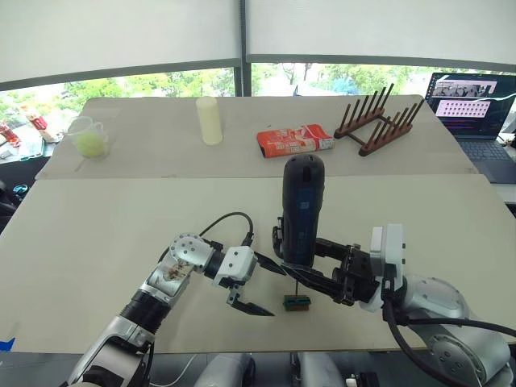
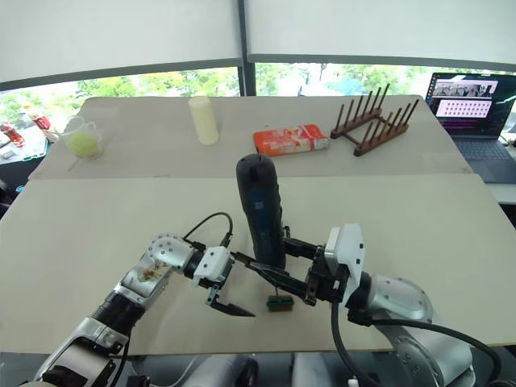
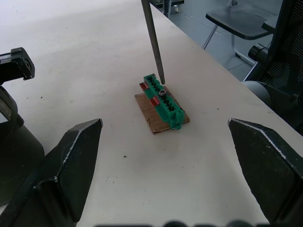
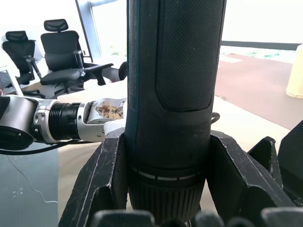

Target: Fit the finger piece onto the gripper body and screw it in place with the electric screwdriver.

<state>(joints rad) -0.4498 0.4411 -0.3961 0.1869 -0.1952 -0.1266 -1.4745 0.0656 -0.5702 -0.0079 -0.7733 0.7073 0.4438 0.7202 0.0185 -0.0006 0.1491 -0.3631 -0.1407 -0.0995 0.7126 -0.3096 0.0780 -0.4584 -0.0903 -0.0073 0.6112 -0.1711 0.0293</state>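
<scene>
Electric screwdriver (image 1: 302, 211) upright, centre frame, clamped in right gripper (image 1: 316, 270) | bit tip on green terminal block (image 3: 163, 101) | left gripper (image 1: 251, 284) spread wide beside it, empty.

electric screwdriver (image 1: 302, 208) upright over small block (image 1: 297, 302), dish rack (image 1: 379, 122) far behind

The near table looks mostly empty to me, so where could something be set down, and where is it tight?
The near table is bare along its left side, and on its right side toward the laptop. It is crowded at the near edge's middle: the open left hand, the green block, and the right hand holding the electric screwdriver upright.
</scene>
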